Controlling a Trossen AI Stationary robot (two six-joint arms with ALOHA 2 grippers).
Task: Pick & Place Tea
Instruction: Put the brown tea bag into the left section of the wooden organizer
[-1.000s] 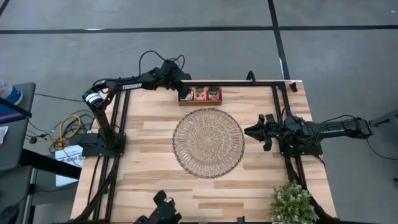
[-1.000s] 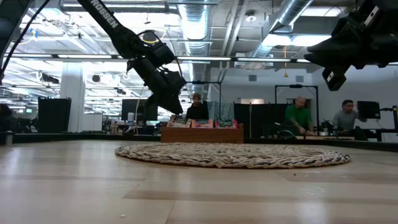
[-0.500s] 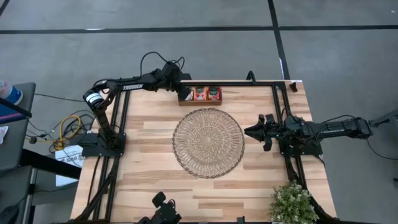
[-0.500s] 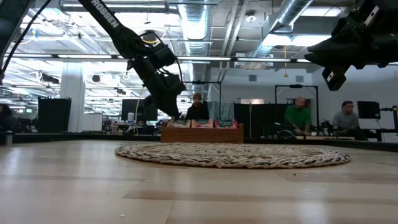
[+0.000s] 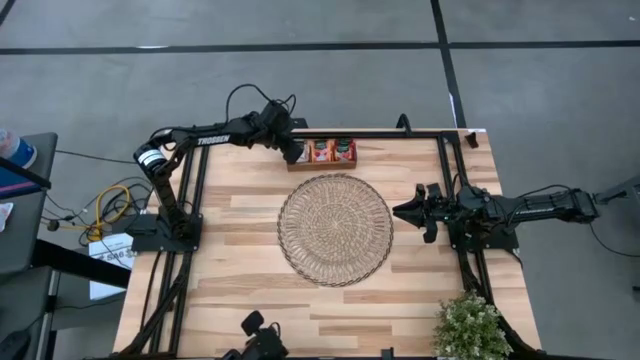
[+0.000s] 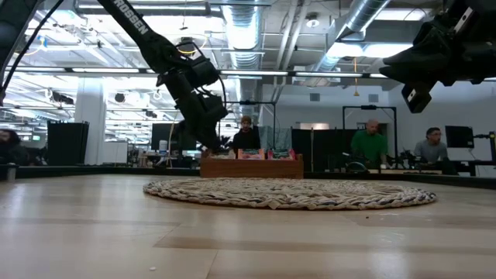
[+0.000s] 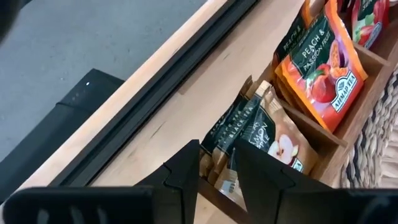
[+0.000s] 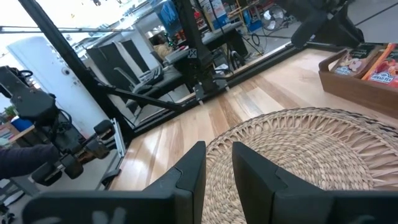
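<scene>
A: From above, where was the tea?

B: In the wooden tray at the far edge of the tabletop, just beyond the round woven mat. The left tool was over the tray's left end. The right tool waited beside the mat's right edge, carrying nothing.

A: And from table height?

B: The left tool reached down to the tray; its tips were hidden among the sachets. The risk I judged there was a nudge against the tray wall, which could slide the whole tray.

A: The left wrist view?

B: Its tool had the fingers parted by a narrow gap, straddling the dark-topped sachets in the end compartment. I could not tell whether they actually gripped one. Those sachets stood packed together, so closing there might pinch two at once, or drag a neighbour out. The orange peach sachets sat in the next compartment, untouched.

A: The right wrist view?

B: That tool stood slightly parted and empty over the mat, with the tray farther off. It lay close to where a sachet would likely go, so the arms could crowd each other.
</scene>
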